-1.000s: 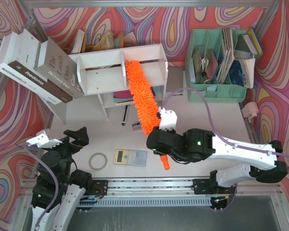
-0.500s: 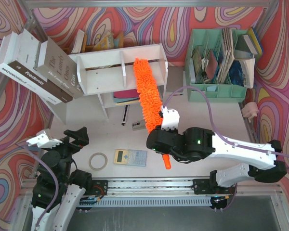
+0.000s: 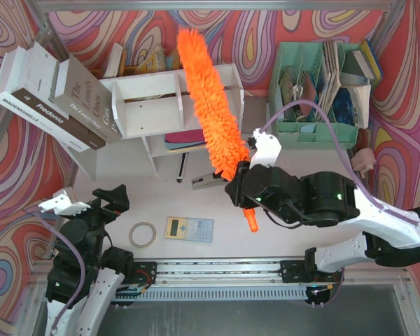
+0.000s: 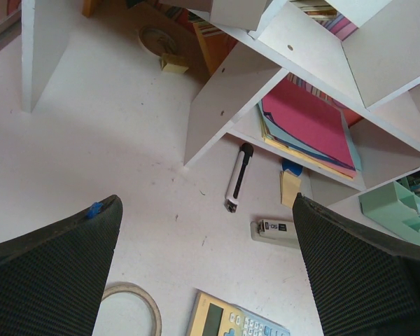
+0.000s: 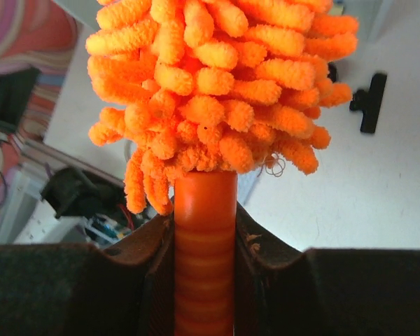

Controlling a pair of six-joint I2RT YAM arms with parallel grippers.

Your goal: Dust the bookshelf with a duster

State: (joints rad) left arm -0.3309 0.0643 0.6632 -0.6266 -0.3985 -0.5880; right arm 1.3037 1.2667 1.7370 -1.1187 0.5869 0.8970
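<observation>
The white two-tier bookshelf (image 3: 150,105) stands at the back left of the table; its lower tier holds pink and yellow folders (image 4: 304,133). My right gripper (image 3: 243,194) is shut on the orange handle (image 5: 204,245) of the duster (image 3: 210,105). The fluffy orange head is raised and slants up-left, over the shelf's right end and past its top edge. In the right wrist view the head (image 5: 217,77) fills the top. My left gripper (image 4: 203,273) is open and empty, raised at the near left, above a tape ring and calculator.
Grey books (image 3: 52,98) lean against the shelf's left side. A mint-green file organiser (image 3: 322,91) stands at the back right. On the table lie a tape ring (image 3: 143,234), a calculator (image 3: 189,229), a stapler (image 3: 208,183) and a black-and-white pen (image 4: 238,175).
My right arm has lifted and swung the duster: its head rose from inside the shelf's right bay to above the shelf's top, and the wrist moved almost straight up. The left arm stayed still.
</observation>
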